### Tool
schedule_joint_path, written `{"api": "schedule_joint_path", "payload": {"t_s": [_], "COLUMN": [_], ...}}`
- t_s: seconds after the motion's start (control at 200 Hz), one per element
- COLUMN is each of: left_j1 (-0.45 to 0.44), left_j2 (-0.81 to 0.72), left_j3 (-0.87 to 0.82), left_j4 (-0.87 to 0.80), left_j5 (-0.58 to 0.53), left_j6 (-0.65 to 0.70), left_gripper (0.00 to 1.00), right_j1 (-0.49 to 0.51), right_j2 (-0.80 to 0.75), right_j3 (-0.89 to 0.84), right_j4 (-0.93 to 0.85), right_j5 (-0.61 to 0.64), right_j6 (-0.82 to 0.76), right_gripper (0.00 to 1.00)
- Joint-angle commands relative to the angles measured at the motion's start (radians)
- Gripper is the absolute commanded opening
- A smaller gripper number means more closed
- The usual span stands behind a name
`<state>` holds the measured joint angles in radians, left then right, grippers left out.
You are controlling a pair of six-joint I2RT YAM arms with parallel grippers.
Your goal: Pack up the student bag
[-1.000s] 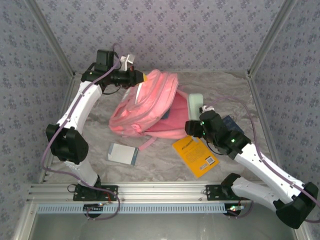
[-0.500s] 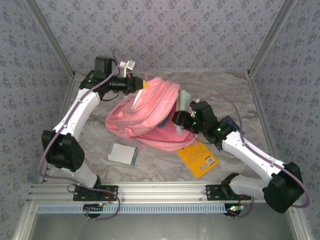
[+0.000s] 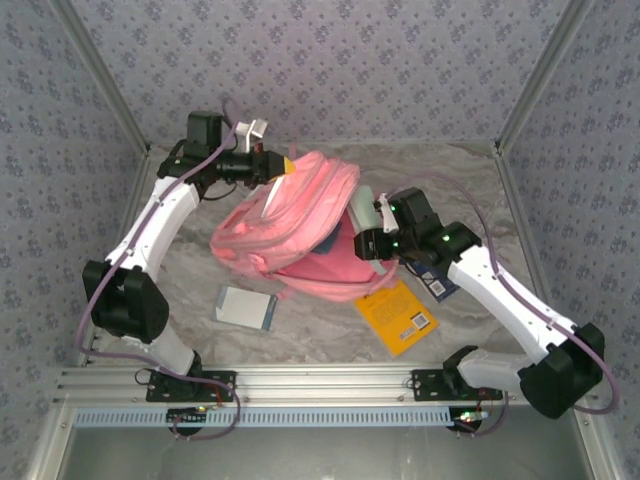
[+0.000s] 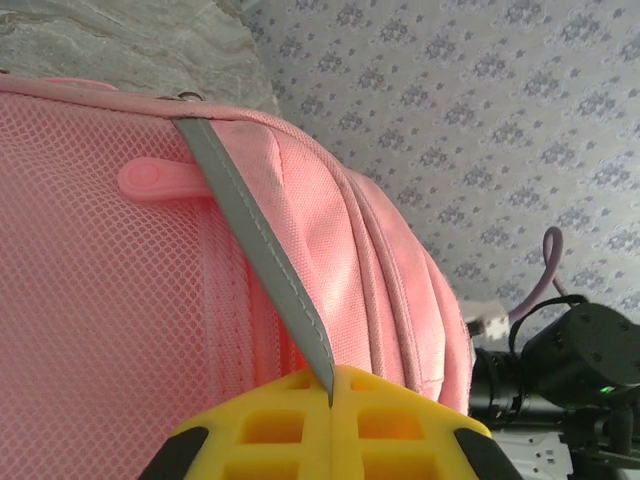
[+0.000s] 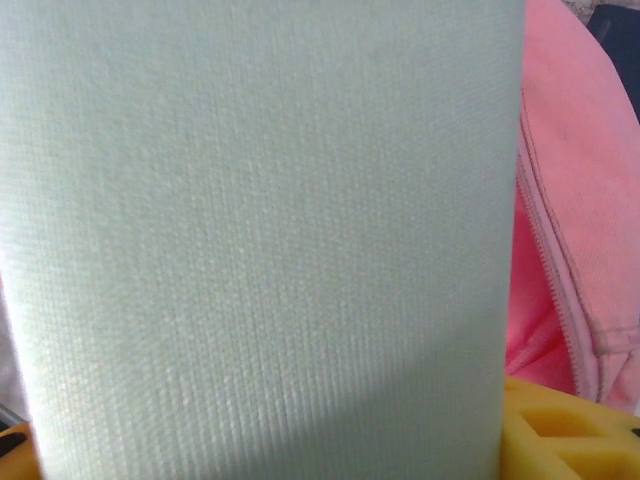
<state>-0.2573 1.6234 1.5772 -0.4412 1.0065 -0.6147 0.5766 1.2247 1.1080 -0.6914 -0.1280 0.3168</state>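
The student bag (image 3: 290, 225), a soft pink backpack, lies mid-table with its upper side lifted. My left gripper (image 3: 284, 166) is at the bag's far top corner. In the left wrist view its yellow pads (image 4: 270, 425) are shut on the bag's grey reflective strip (image 4: 258, 238), beside pink mesh (image 4: 110, 310). My right gripper (image 3: 370, 228) is at the bag's right opening, shut on a pale green fabric case (image 3: 361, 208). That case (image 5: 260, 230) hides most of the right wrist view, with the pink bag's zip edge (image 5: 560, 230) to its right and both yellow pads (image 5: 575, 440) showing.
A yellow book (image 3: 398, 312) lies on the table in front of the bag, right of centre. A white and grey-blue notebook (image 3: 245, 306) lies front left. A dark blue item (image 3: 440, 281) sits under my right forearm. Patterned walls close three sides; a metal rail (image 3: 320, 385) runs along the near edge.
My right gripper has carried the pale green case left and away from me, up to the bag's opening. The left gripper has drawn the bag's top slightly toward me.
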Motion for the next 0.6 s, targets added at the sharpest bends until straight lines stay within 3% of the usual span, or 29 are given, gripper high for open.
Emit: {"api": "schedule_joint_path", "payload": {"t_s": [0.0, 0.215, 0.38, 0.595], "left_j1": [0.026, 0.021, 0.006, -0.008], "left_j2": [-0.057, -0.066, -0.063, -0.057], "left_j3": [0.063, 0.024, 0.026, 0.038], "left_j4": [0.171, 0.228, 0.244, 0.262], "left_j5": [0.069, 0.089, 0.112, 0.135], "left_j6": [-0.070, -0.101, -0.104, -0.107], "left_gripper": [0.00, 0.00, 0.00, 0.00], "right_j1": [0.012, 0.050, 0.098, 0.144], "right_j2": [0.049, 0.139, 0.346, 0.560], "right_j3": [0.034, 0.059, 0.197, 0.295], "right_j4": [-0.159, -0.036, 0.050, 0.206], "right_j5": [0.067, 0.151, 0.333, 0.609], "right_j6": [-0.215, -0.312, -0.428, -0.629], "right_gripper": [0.59, 0.59, 0.59, 0.70]}}
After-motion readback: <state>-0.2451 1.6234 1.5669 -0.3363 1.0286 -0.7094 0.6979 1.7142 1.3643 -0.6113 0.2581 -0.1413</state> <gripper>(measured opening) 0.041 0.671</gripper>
